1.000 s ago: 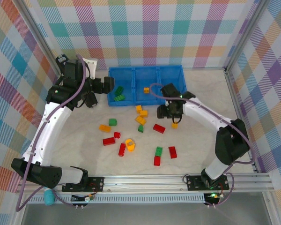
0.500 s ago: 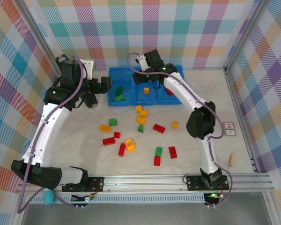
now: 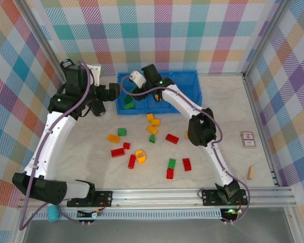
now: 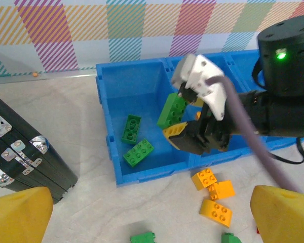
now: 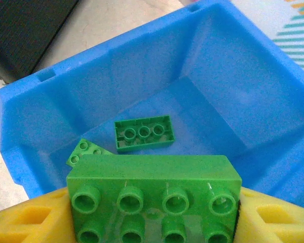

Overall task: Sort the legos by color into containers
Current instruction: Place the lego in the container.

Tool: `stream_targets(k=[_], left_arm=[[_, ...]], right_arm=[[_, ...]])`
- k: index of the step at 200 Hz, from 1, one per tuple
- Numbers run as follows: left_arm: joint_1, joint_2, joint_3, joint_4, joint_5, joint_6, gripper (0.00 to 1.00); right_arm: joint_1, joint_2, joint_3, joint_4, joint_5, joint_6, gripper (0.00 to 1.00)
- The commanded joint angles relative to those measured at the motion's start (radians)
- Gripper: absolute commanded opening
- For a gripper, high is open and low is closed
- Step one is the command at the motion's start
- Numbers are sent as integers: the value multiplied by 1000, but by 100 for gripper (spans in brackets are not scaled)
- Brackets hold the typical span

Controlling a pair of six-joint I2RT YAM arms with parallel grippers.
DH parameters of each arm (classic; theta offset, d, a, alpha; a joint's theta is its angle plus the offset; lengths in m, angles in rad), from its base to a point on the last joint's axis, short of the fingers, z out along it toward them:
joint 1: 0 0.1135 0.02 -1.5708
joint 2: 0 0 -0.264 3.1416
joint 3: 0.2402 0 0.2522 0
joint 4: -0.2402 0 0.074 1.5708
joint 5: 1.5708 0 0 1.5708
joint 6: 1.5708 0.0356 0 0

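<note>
Grasping green studded plastic brick [image 5: 154, 195] in right gripper [image 5: 153, 223], above left compartment of bright blue three-compartment plastic tray [image 5: 218, 76], two green bricks [image 5: 143, 132] inside. Hovering left gripper [image 4: 152, 217] near tray, jaws wide apart.

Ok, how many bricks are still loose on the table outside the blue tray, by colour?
Red bricks: 6
Green bricks: 3
Yellow-orange bricks: 6, one of them rounded
Total: 15 in view; the right arm hides a patch beneath it.
</note>
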Motion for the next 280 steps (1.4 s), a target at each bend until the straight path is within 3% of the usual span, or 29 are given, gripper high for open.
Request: stream_targets(k=[1,39,161,190,225,258,280], left_arm=[[18,-13,-12,15,-4,-15,100],[21,-20,-15,17,-1,-17,100],[30,-46,-36,29,5,-20,100],[33,-51,-35,32,15,-23,100],[32,-48,-32,27,16,-20,100],[34,-59,-35,32,18,-21,100],[34,-72,-39,34,14,-21,100]], right_arm=[[32,46,65,34,-26,-161,53],[54,111,108,-13,0,-267,56],[54,108,90,-30,1,-299,82],[55,77,88,-51,5,-280,83],[49,-52,21,-101,61,-144,86],[44,-340,-335,23,168,57,91],[26,-490,-463,-41,238,237,90]])
